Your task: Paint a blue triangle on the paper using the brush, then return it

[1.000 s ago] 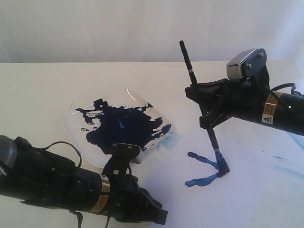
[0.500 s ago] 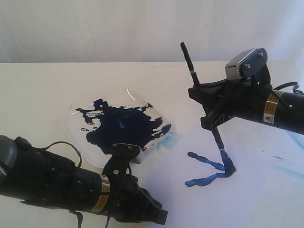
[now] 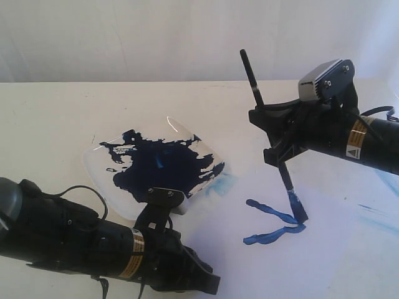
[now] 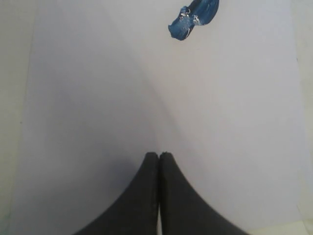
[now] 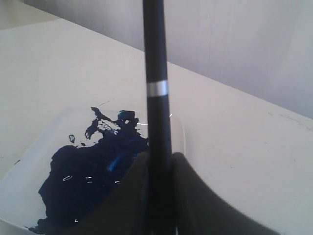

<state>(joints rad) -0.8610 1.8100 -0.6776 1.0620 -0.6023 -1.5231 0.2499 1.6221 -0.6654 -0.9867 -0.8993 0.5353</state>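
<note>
My right gripper (image 3: 278, 140) is shut on the black brush (image 3: 269, 126), which stands nearly upright with its blue-stained tip (image 3: 297, 208) touching the paper (image 3: 324, 249). In the right wrist view the brush handle (image 5: 156, 73) with its pale ring rises between the shut fingers (image 5: 193, 196). Two glossy blue strokes (image 3: 271, 224) meet at the tip in an open V, not a closed triangle. My left gripper (image 4: 158, 154) is shut and empty, its tips resting over the paper (image 4: 98, 98); one stroke end (image 4: 190, 19) shows ahead of it. In the exterior view its fingertips are hidden.
A clear square plastic dish (image 3: 100, 163) holding a dark navy paint puddle (image 3: 162, 165) sits left of the strokes, just behind my left arm (image 3: 93, 243). The same dish (image 5: 29, 161) shows behind the brush. Faint pale-blue smears (image 3: 374, 215) mark the table beyond the paper's right edge.
The right gripper has shifted slightly right and away, dragging the brush tip rightward and up from the stroke corner. The left arm has not moved.
</note>
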